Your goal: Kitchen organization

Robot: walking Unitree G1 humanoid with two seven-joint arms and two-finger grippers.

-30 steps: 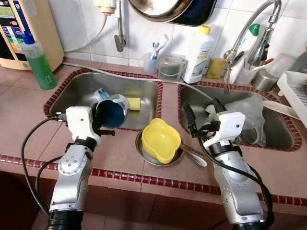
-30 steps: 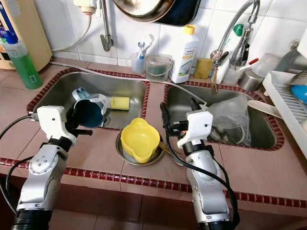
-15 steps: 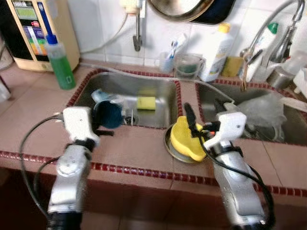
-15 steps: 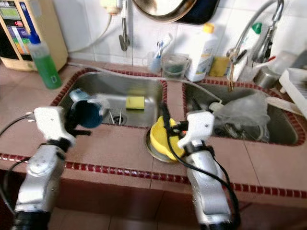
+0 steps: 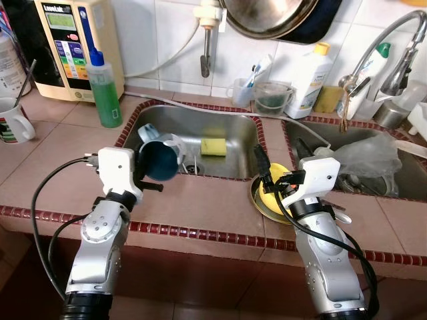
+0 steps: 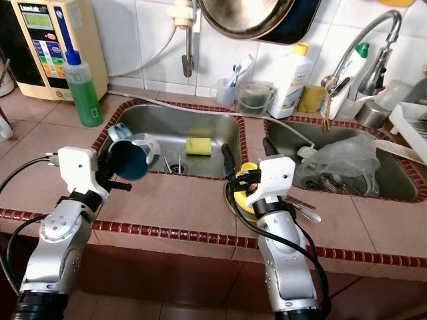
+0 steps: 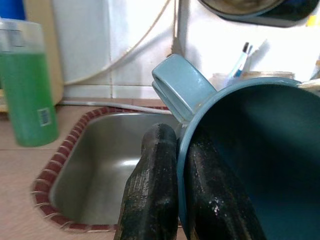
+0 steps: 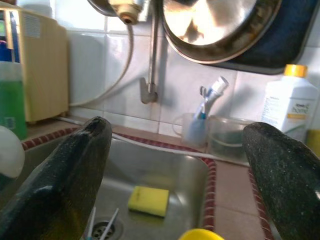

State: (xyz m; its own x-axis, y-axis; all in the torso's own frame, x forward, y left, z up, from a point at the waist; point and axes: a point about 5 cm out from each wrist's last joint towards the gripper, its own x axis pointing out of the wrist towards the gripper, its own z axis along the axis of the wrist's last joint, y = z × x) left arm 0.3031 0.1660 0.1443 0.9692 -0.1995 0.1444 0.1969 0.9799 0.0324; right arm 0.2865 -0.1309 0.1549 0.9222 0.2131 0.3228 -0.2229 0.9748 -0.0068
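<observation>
Gripping a blue mug (image 5: 160,160) by its rim, the left hand (image 5: 148,175) holds it tipped on its side over the front edge of the left sink (image 5: 220,130), mouth facing the camera. The right hand (image 5: 280,163), fingers spread and empty, hangs above the yellow bowl (image 5: 268,199) on a metal plate (image 5: 257,200) at the surface's front, between the two sinks. A yellow sponge (image 5: 213,147) lies in the left sink; a green bottle (image 5: 105,93) stands at its back left corner.

Over to the left wrist view: one finger (image 7: 150,195) outside the mug (image 7: 255,165), the other inside, clamped on the wall.

Right wrist view: fingers (image 8: 65,175) wide apart, sponge (image 8: 148,200) and toothbrush cup (image 8: 192,127) beyond.
</observation>
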